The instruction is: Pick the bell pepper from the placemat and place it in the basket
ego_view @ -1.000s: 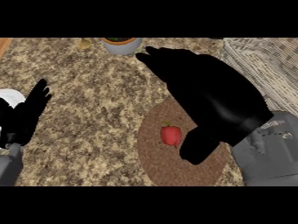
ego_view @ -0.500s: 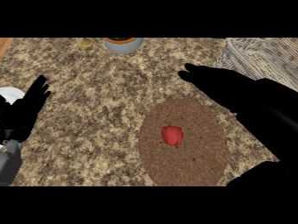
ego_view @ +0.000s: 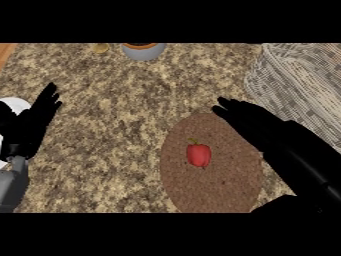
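Pepper (ego_view: 198,155) lies on the placemat (ego_view: 211,191), apart from both hands. Right hand (ego_view: 258,127), released with fingers straight, hangs over the mat's right edge, between pepper and basket (ego_view: 306,90). Left hand (ego_view: 27,127) rests open at the left, over a plate (ego_view: 14,104). A pot (ego_view: 143,51) stands at the worktop's (ego_view: 114,100) far edge.

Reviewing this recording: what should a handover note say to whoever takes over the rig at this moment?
Hands: the right robot hand is open with its fingers straight, over the right side of the round brown placemat and holding nothing. The left robot hand is open, resting at the view's left edge.
Things: the red bell pepper lies on the placemat. The pale wicker basket stands at the upper right.
Done: nothing grasped yet.
Left: grasp the pepper, carry it to the basket, release.
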